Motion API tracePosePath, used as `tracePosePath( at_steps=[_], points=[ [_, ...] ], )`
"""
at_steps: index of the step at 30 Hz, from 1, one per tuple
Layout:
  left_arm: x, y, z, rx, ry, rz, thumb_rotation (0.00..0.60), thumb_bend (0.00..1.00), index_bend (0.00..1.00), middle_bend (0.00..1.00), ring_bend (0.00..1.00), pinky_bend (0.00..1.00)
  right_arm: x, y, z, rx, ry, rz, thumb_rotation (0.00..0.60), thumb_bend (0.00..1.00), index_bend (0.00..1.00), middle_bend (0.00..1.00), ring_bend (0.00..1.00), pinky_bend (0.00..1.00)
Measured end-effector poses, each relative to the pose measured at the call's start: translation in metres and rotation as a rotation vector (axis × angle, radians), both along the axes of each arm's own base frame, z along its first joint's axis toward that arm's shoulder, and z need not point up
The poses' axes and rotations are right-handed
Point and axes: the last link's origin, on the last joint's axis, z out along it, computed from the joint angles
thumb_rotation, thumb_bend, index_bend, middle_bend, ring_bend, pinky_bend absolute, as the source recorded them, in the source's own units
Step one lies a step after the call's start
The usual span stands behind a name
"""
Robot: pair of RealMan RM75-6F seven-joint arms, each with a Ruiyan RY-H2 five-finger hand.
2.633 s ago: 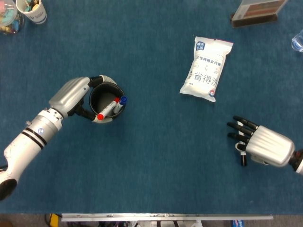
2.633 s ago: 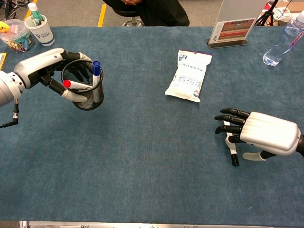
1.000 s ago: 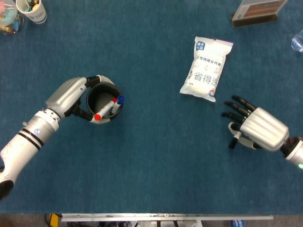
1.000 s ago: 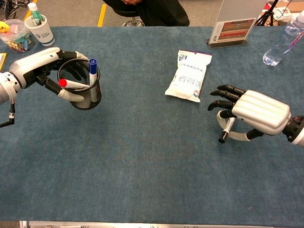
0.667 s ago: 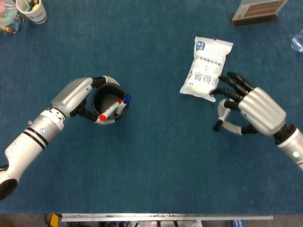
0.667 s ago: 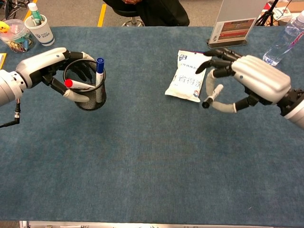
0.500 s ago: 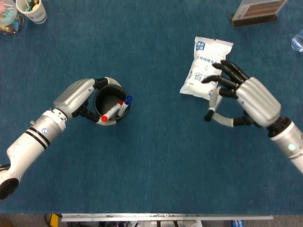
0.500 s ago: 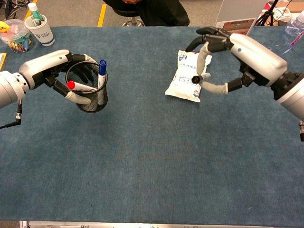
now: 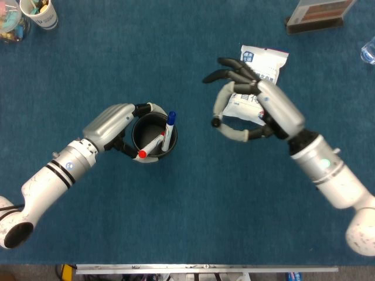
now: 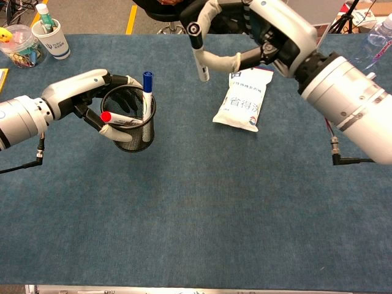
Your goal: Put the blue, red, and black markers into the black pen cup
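Note:
The black mesh pen cup (image 10: 133,130) is held up off the table at the left, and my left hand (image 10: 79,90) grips it from the left side. Inside it lean a blue-capped marker (image 10: 147,86) and a red-capped marker (image 10: 116,118). From above, the cup (image 9: 153,138) shows the blue cap (image 9: 171,117) at its right rim and the red cap (image 9: 142,154) at its near rim. My right hand (image 10: 272,30) holds the black-capped marker (image 10: 199,55) in the air, cap up, to the right of the cup and above its height. In the head view the right hand (image 9: 263,108) hangs over the snack bag.
A white snack bag (image 10: 244,98) lies right of centre, partly under my right hand. A sign stand (image 9: 316,14) and a water bottle (image 10: 370,46) are at the back right. A white cup (image 10: 52,38) and a clear tub (image 10: 17,48) sit at the back left.
My right hand picked the black marker up from the table, rose and swung left toward the cup. My left hand carried the cup a little to the right.

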Motion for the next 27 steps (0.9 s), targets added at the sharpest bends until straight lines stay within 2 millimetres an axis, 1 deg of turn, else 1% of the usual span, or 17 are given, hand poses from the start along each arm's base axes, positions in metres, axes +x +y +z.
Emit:
tracePosePath(
  at_steps=[3, 8, 14, 20, 27],
  points=[
    [0.003, 0.000, -0.003, -0.006, -0.002, -0.006, 0.600, 0.06, 0.32, 0.30, 0.34, 0.31, 0.015, 0.000, -0.007, 0.044, -0.056, -0.009, 0.600, 0.31, 0.67, 0.29, 0.08, 0.04],
    [0.009, -0.001, -0.008, -0.017, -0.006, -0.018, 0.600, 0.06, 0.32, 0.30, 0.34, 0.31, 0.039, 0.001, -0.012, 0.094, -0.135, -0.002, 0.600, 0.31, 0.67, 0.29, 0.08, 0.04],
    [0.015, -0.001, -0.010, -0.022, -0.005, -0.027, 0.600, 0.06, 0.32, 0.30, 0.34, 0.31, 0.057, 0.002, -0.019, 0.135, -0.178, -0.005, 0.600, 0.31, 0.67, 0.29, 0.08, 0.04],
    [0.018, 0.001, -0.009, -0.019, -0.002, -0.026, 0.600, 0.06, 0.32, 0.30, 0.34, 0.30, 0.068, 0.008, -0.031, 0.174, -0.181, 0.002, 0.600, 0.31, 0.67, 0.29, 0.08, 0.04],
    [0.019, 0.003, -0.010, -0.017, -0.004, -0.020, 0.600, 0.06, 0.32, 0.30, 0.34, 0.29, 0.072, 0.012, -0.041, 0.188, -0.166, 0.011, 0.600, 0.31, 0.67, 0.29, 0.08, 0.04]
  ],
)
